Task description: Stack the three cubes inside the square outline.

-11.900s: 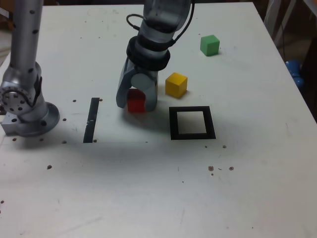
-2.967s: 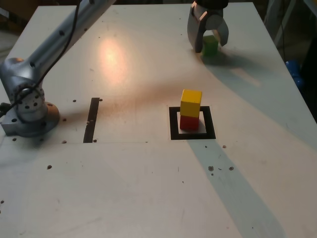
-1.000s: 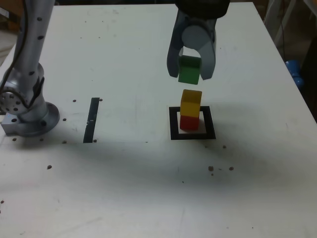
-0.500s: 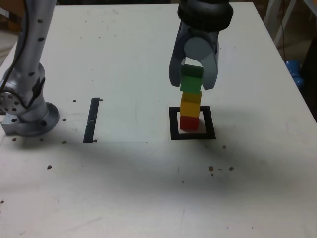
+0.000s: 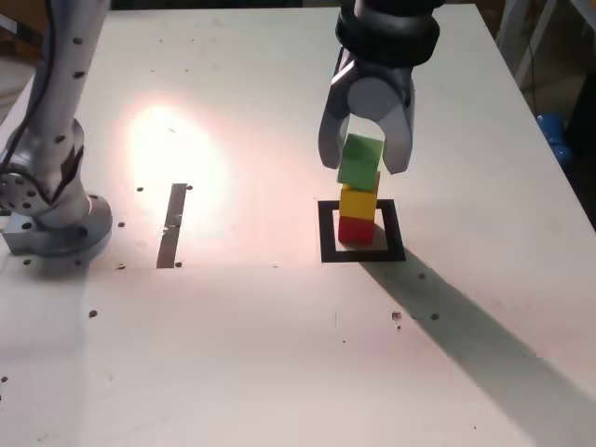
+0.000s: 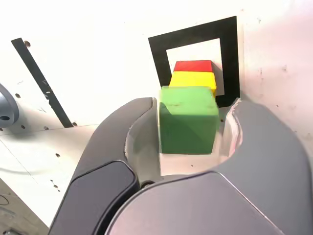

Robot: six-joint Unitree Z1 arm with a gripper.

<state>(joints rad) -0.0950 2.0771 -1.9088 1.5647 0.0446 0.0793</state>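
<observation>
In the exterior view the red cube (image 5: 355,229) sits inside the square outline (image 5: 328,244), with the yellow cube (image 5: 357,200) on it. The green cube (image 5: 359,160) rests on the yellow one, slightly tilted. My gripper (image 5: 363,158) reaches down around the green cube, its fingers on either side of it. The wrist view shows the green cube (image 6: 188,122) between the jaws of the gripper (image 6: 193,105), with a narrow gap on one side, so the jaws stand slightly open. Beyond it are the yellow cube (image 6: 193,79), the red cube (image 6: 194,65) and the square outline (image 6: 159,54).
A straight black strip (image 5: 171,225) lies on the white table at the exterior view's left, near the arm's base (image 5: 51,200). A blue object (image 5: 556,135) sits beyond the table's edge at the exterior view's right. A broad shadow runs across the table's near right part.
The gripper has come down with the green cube and set it on the yellow cube. Its jaws have parted a little. The light on the table has brightened.
</observation>
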